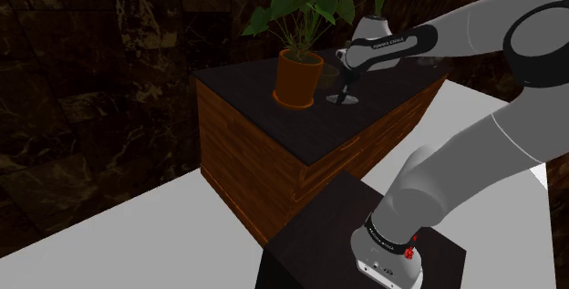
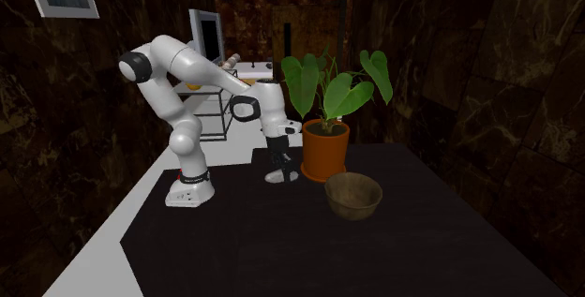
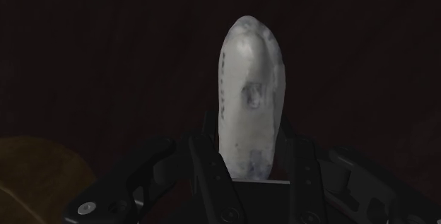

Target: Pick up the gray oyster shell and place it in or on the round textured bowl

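Wrist view — oyster shell (image 3: 251, 88) clasped inside pincer (image 3: 249, 145).

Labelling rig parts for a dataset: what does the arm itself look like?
The arm has white rounded links with dark joints, a black band with white lettering near the wrist, red marks at its base, and a two-finger gripper with black fingers.

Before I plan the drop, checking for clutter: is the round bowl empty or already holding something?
Empty: the second exterior view shows the brown bowl bare inside; the pale shell is at the gripper.
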You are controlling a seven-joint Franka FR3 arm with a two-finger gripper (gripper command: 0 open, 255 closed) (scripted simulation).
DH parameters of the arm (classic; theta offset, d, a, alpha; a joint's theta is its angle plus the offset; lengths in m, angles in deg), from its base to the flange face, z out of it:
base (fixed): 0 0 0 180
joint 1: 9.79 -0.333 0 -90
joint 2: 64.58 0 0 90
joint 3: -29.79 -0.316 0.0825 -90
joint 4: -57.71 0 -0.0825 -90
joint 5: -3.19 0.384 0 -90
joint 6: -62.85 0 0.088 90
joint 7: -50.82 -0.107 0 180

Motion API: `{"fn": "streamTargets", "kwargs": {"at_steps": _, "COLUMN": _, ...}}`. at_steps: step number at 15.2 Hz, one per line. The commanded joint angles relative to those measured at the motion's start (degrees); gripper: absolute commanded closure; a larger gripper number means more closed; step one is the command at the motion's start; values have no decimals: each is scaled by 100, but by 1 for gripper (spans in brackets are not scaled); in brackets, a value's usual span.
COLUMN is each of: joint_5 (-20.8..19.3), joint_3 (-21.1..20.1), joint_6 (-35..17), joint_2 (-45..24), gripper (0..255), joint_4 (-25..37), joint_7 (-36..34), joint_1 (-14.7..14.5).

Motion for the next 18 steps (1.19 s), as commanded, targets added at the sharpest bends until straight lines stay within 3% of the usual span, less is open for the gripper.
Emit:
{"fn": "streamTargets", "kwargs": {"at_steps": 1, "joint_5": -1, "joint_3": -54, "joint_6": 177, "joint_2": 80, "gripper": 255, "joint_4": 95, "joint_7": -12, "joint_1": 4}}
{"fn": "streamTargets", "kwargs": {"at_steps": 18, "joint_5": 110, "joint_3": -386, "joint_6": 1561, "joint_2": 465, "gripper": 255, "joint_4": 1106, "joint_7": 51, "joint_1": -20}}
